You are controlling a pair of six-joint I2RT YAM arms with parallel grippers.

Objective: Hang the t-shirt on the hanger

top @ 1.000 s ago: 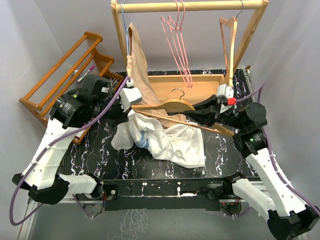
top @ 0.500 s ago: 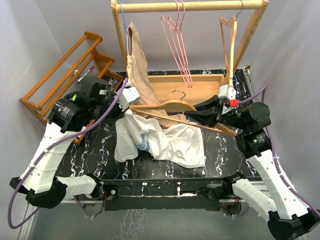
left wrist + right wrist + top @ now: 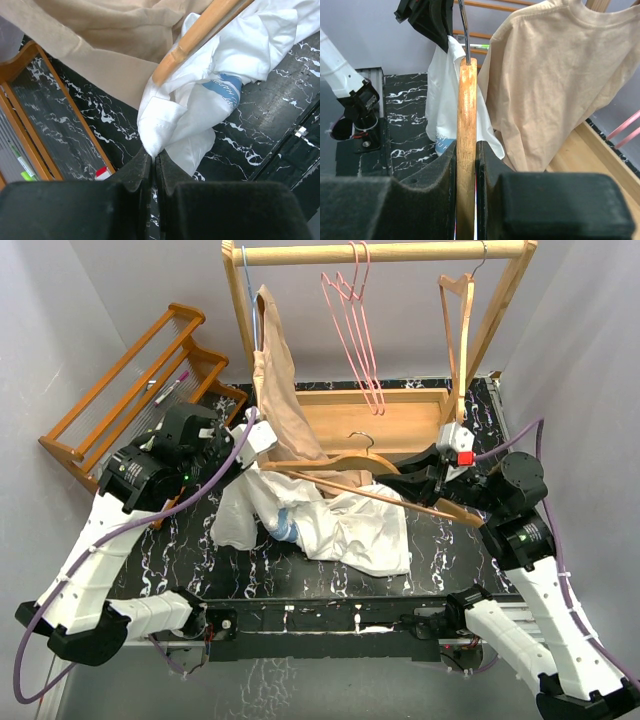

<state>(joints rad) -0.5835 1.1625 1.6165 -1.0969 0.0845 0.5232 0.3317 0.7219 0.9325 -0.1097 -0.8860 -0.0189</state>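
Observation:
The white t-shirt (image 3: 345,528) with its blue print lies bunched on the black marble table, one part raised to the left tip of a light-wood hanger (image 3: 340,452). My left gripper (image 3: 258,450) is shut on a pinched fold of the t-shirt (image 3: 200,105), right below that hanger tip (image 3: 200,32). My right gripper (image 3: 418,478) is shut on the wooden hanger (image 3: 466,100) and holds it over the table. The t-shirt (image 3: 437,100) hangs beyond it. Thin pink wire hangers (image 3: 355,320) stay on the rail.
A beige-tan garment (image 3: 275,380) hangs from the wooden rail frame (image 3: 380,252), close behind the held hanger. Another wooden hanger (image 3: 458,300) hangs at the rail's right. A slatted wooden rack (image 3: 130,380) leans at the left. The frame's wooden base (image 3: 410,415) lies behind.
The left gripper has tugged its fold of the t-shirt, and the loose cloth at the left has shifted. The right arm has drawn slightly rightward with the wooden hanger.

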